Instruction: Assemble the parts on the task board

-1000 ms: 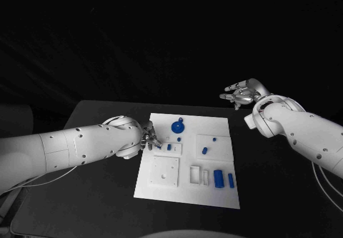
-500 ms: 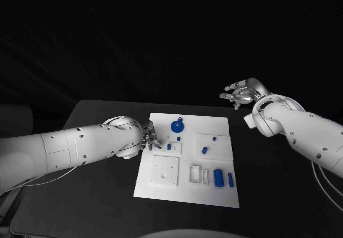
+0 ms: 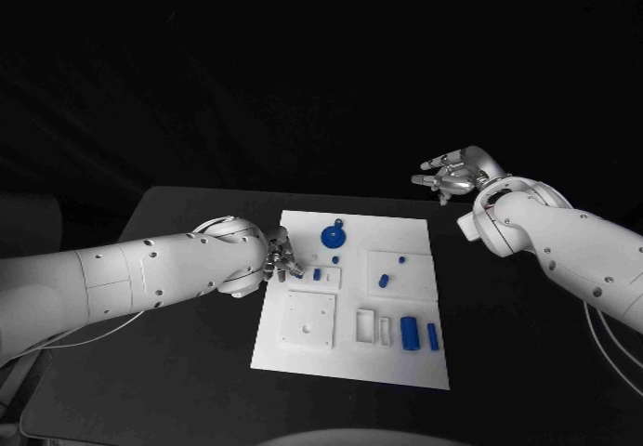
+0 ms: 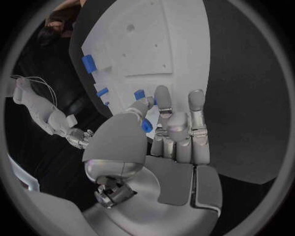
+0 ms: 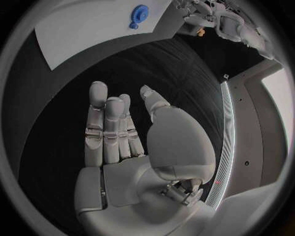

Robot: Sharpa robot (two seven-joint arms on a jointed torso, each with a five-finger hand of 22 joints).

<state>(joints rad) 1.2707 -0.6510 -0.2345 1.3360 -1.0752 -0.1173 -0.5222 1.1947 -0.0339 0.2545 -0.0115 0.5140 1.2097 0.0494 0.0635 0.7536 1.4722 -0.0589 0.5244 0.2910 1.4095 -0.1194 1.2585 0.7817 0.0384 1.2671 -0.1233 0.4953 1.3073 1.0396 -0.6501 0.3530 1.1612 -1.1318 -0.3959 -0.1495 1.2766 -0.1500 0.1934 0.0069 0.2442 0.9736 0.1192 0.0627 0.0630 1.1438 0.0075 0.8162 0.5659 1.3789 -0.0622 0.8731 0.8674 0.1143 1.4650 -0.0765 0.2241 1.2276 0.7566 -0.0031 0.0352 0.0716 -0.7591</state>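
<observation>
The white task board [image 3: 351, 362] lies in the middle of the black table. On it sit a round blue part [image 3: 333, 240], a small peg [image 3: 316, 274], two short pieces [image 3: 382, 281] and two upright blocks [image 3: 410, 334] near the right edge. My left hand [image 3: 279, 260] hovers at the board's left edge. It pinches a small blue part [image 4: 146, 126] between thumb and finger, just over the board [image 4: 154, 44]. My right hand [image 3: 453, 175] is raised beyond the board's far right corner. It is partly open, fingers bent [image 5: 117, 132], and holds nothing.
The board carries raised white square plates [image 3: 308, 321] and slotted frames [image 3: 366, 325]. The black table [image 3: 175, 372] stretches out on both sides of it. In the right wrist view the round blue part [image 5: 139, 13] lies on the board [image 5: 86, 29], far from that hand.
</observation>
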